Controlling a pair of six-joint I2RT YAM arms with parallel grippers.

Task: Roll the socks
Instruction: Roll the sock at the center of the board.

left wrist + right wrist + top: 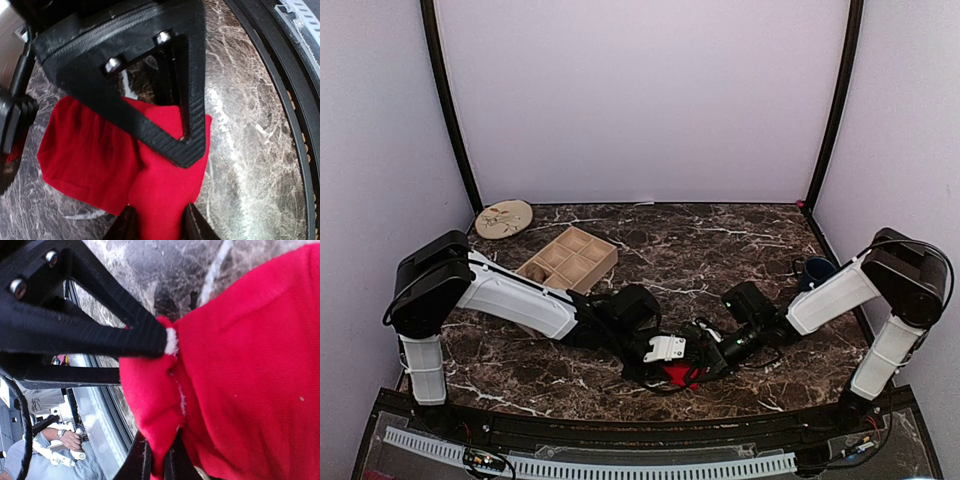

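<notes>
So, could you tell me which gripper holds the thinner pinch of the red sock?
The right gripper: its jaws are nearly together on a thin fold of the red sock, whereas the left gripper straddles a thick bunch.

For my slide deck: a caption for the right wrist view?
Right gripper pinching a fold of the red sock, marble table behind.

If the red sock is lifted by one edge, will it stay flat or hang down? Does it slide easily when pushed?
Probably floppy: the red sock creases and bunches where the right gripper pinches it. Likely light, since it looks like thin cloth. A push would probably wrinkle it rather than slide it whole.
</notes>
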